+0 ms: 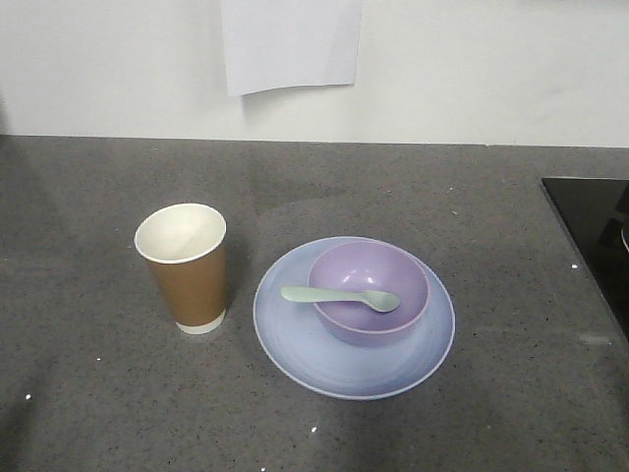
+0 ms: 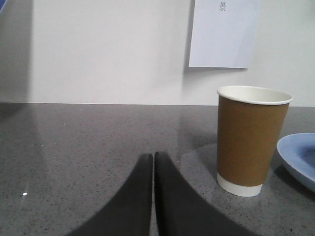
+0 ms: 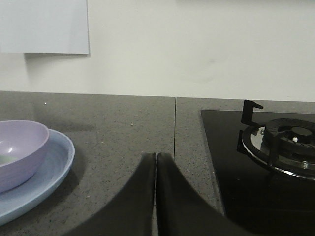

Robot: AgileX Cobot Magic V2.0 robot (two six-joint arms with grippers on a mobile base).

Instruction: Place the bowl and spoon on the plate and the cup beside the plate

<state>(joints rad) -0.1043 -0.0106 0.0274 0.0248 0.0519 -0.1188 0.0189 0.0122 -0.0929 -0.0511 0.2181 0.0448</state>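
The lavender bowl (image 1: 371, 291) sits on the pale blue plate (image 1: 295, 339), and the mint spoon (image 1: 339, 296) lies across the bowl's left rim with its scoop inside. The brown paper cup (image 1: 187, 267) stands upright just left of the plate, apart from it. My left gripper (image 2: 153, 156) is shut and empty, low over the counter, left of the cup (image 2: 251, 139) and the plate's edge (image 2: 300, 157). My right gripper (image 3: 156, 156) is shut and empty, right of the plate (image 3: 47, 169) and bowl (image 3: 19, 150). Neither gripper shows in the front view.
A black gas hob (image 3: 266, 162) with a burner grate (image 3: 280, 142) lies to the right of my right gripper, its corner at the counter's right edge (image 1: 595, 221). A white wall with a paper sheet (image 1: 290, 41) stands behind the grey counter (image 1: 88, 393).
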